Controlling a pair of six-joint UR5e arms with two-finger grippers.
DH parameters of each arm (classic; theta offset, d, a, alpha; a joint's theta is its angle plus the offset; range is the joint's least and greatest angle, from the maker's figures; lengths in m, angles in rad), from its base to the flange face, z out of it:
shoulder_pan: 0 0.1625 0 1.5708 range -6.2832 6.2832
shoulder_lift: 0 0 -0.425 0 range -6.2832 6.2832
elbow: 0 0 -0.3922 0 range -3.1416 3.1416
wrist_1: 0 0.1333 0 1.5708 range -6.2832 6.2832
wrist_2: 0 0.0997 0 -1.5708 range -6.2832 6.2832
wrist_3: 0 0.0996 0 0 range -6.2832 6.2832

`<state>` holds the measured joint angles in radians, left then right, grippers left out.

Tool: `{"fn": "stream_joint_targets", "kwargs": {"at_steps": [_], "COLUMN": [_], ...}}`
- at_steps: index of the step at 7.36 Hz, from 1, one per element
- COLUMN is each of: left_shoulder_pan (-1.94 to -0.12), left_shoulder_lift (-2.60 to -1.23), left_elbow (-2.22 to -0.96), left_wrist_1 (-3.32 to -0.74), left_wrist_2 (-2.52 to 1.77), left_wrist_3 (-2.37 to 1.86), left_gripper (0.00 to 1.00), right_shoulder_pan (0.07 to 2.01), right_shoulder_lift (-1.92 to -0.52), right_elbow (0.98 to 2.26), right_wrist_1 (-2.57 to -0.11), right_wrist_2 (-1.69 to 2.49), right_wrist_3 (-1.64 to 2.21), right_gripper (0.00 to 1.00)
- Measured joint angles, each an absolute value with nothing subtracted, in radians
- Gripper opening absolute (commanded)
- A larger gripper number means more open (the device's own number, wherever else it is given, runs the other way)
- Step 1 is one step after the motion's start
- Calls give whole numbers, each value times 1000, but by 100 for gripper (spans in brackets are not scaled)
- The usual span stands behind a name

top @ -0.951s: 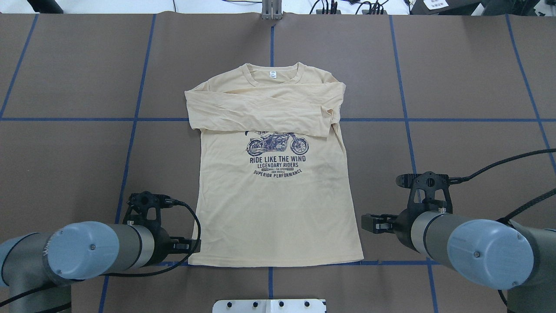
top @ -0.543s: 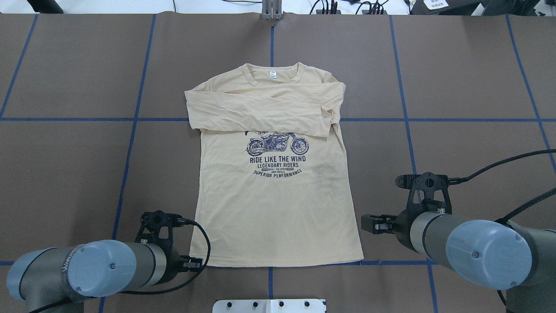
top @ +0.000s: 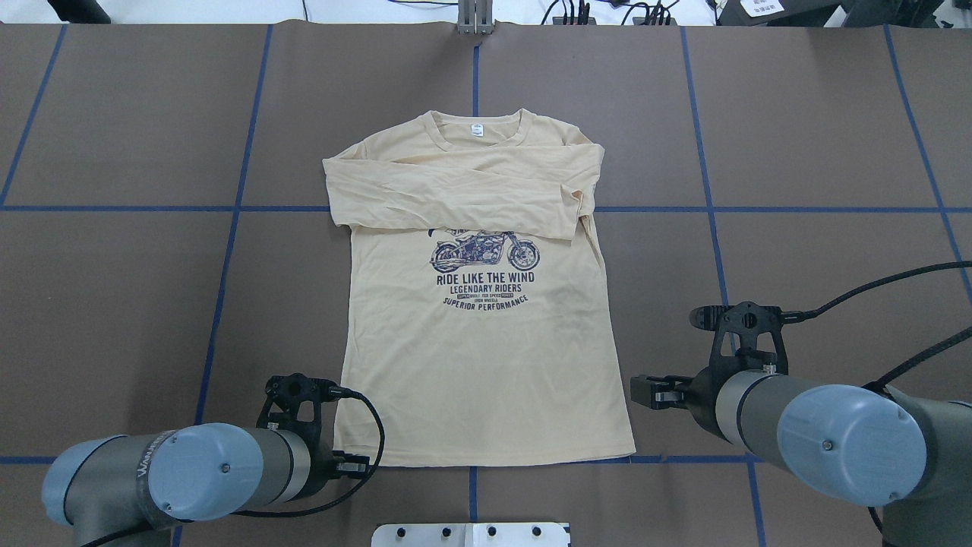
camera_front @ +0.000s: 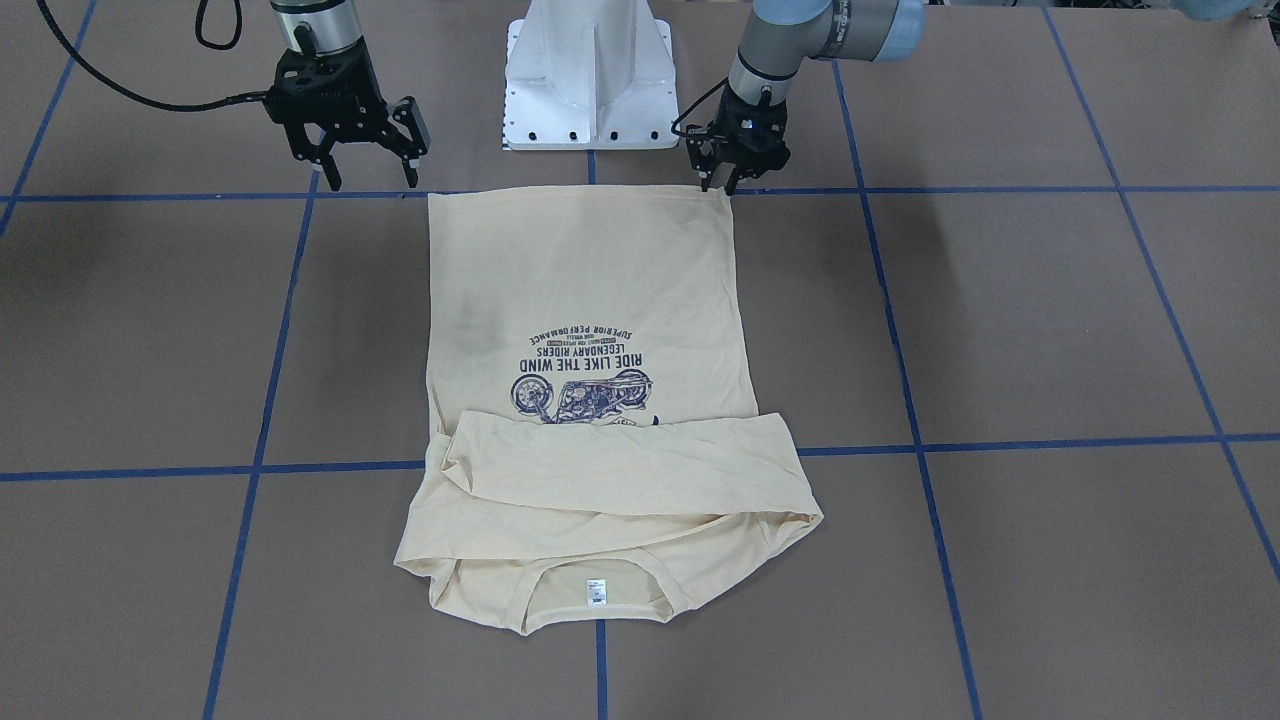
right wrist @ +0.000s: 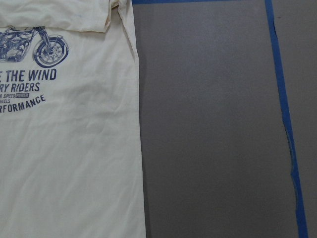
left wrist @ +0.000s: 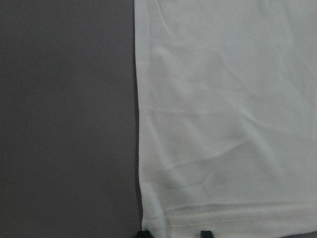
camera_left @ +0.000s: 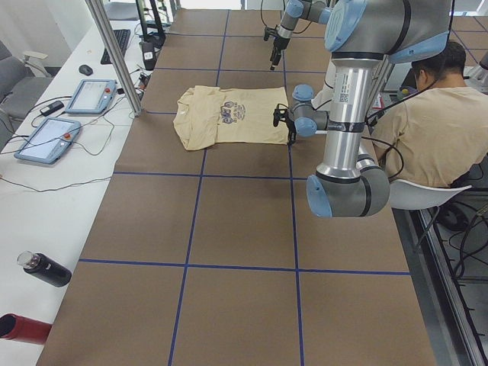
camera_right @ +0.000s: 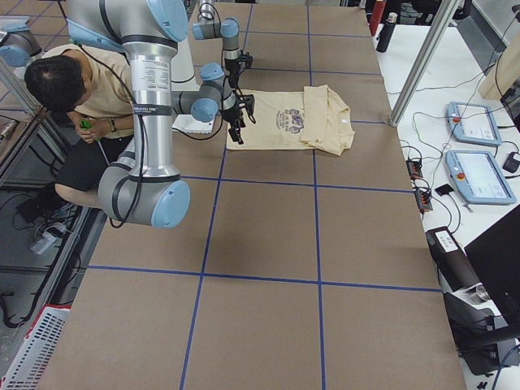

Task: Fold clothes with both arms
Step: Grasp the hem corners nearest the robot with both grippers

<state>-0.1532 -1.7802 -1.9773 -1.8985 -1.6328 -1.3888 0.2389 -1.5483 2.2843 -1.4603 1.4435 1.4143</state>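
Note:
The cream-yellow T-shirt lies flat, print up, with both sleeves folded across the chest and the collar at the far side. My left gripper stands open, fingers down, over the hem's left corner. In the left wrist view its two fingertips straddle that corner of the shirt. My right gripper is wide open above the table, just outside the hem's right corner; it touches no fabric. The right wrist view shows the shirt's side edge and bare table, no fingers.
The white pedestal base stands just behind the hem. Blue tape lines grid the brown table. A seated person is behind the robot. Teach pendants and bottles lie on the side bench.
My left arm has swung right and toward the near edge, bringing its gripper from beside the hem to the hem's left corner. The right arm and the shirt have stayed nearly still.

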Motion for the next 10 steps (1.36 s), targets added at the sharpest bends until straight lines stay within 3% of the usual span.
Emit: {"fn": "stream_joint_targets", "kwargs": {"at_steps": [1,2,8,9,10], "left_shoulder_pan": [-158,-163,-183,-184,-185], "left_shoulder_lift": [-1778,-1776,-1772,-1772,-1773], "left_elbow": [-1979,-1985,-2031,-2045,-2055], "left_wrist_1": [-1898,-1892,-1859,-1850,-1842], "left_wrist_2": [-1633,-1634,-1631,-1631,-1632], "left_wrist_3": [-1388,-1388,-1388,-1388,-1388], "left_gripper": [8,0,0,0,0], "right_shoulder_pan": [238,238,221,206,179], "right_shoulder_lift": [-1548,-1548,-1521,-1475,-1435], "right_elbow": [2284,2284,2246,2198,2149], "right_wrist_1": [-1460,-1460,-1460,-1460,-1462], "right_wrist_2": [1443,1443,1414,1381,1342], "right_wrist_3": [1414,1414,1416,1430,1464], "right_gripper": [100,100,98,93,81]}}
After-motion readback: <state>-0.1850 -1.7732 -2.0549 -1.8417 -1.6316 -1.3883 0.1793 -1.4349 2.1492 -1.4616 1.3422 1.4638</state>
